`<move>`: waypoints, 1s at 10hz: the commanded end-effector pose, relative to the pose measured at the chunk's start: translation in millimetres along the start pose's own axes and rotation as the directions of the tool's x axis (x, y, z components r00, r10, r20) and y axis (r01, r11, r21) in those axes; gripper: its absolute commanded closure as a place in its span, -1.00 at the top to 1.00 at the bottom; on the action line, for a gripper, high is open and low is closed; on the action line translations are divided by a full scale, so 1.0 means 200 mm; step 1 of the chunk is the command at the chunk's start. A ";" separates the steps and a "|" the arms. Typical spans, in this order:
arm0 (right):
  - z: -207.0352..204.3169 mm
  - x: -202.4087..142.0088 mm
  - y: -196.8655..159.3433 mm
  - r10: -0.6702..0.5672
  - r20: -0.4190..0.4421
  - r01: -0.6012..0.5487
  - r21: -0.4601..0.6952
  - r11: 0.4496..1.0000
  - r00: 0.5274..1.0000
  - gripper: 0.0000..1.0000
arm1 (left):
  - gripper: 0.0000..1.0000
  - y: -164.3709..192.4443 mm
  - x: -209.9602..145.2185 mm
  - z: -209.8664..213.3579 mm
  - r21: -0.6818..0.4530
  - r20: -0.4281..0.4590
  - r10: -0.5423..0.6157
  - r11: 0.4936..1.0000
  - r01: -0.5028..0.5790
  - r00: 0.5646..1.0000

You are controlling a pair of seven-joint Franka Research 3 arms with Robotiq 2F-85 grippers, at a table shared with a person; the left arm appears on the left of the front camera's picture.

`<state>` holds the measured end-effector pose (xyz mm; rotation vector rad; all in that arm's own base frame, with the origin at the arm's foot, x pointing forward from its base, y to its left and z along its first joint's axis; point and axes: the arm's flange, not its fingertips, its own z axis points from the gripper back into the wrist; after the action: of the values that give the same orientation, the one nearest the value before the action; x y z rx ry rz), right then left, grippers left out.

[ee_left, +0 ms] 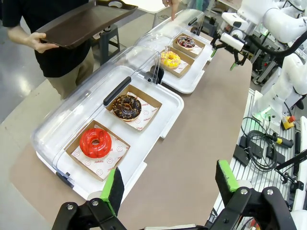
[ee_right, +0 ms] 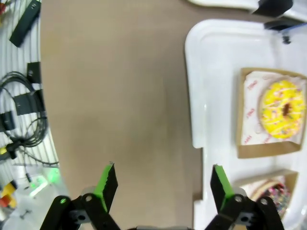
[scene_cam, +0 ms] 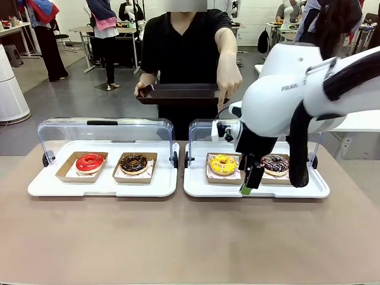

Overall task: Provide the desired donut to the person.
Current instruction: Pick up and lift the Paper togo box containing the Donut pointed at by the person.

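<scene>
Overhead, the right gripper [ee_right: 163, 173] hovered open near the yellow donut [ee_right: 283, 109]; the left gripper [ee_left: 169, 172] was open and empty.

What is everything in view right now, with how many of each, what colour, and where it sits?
Display trays: two, white, side by side on the tan table: left tray, right tray.
Lids: two, clear, raised behind the trays.
Donuts: four; red donut and chocolate donut on the left tray, yellow donut and dark sprinkled donut on the right tray.
Paper holders: four, brown, one under each donut.
Serving tray: one, dark brown, held by the person.
Person's hands: holding hand; pointing hand, finger down toward the right tray.
Left gripper: open.
Right gripper: open, at the right tray's front edge.
</scene>
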<state>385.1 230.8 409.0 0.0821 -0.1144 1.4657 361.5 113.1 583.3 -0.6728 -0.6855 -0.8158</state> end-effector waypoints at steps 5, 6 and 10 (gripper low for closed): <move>-0.16 0.15 -0.20 -0.004 -0.033 0.005 0.031 1.000 0.999 1.00 | 1.00 0.00 0.00 0.01 -0.003 -0.006 -0.007 1.000 0.007 1.000; -0.19 0.11 -0.16 -0.001 -0.035 0.003 0.063 0.998 0.999 1.00 | 1.00 0.00 0.00 0.01 -0.003 -0.006 -0.007 1.000 0.007 1.000; -0.19 0.11 -0.16 -0.001 -0.035 0.003 0.063 0.998 0.999 1.00 | 1.00 0.00 0.00 0.01 -0.003 -0.006 -0.007 1.000 0.007 1.000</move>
<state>425.5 257.2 375.9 0.1103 -0.0431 1.4691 361.5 113.2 583.3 -0.6727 -0.6855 -0.8156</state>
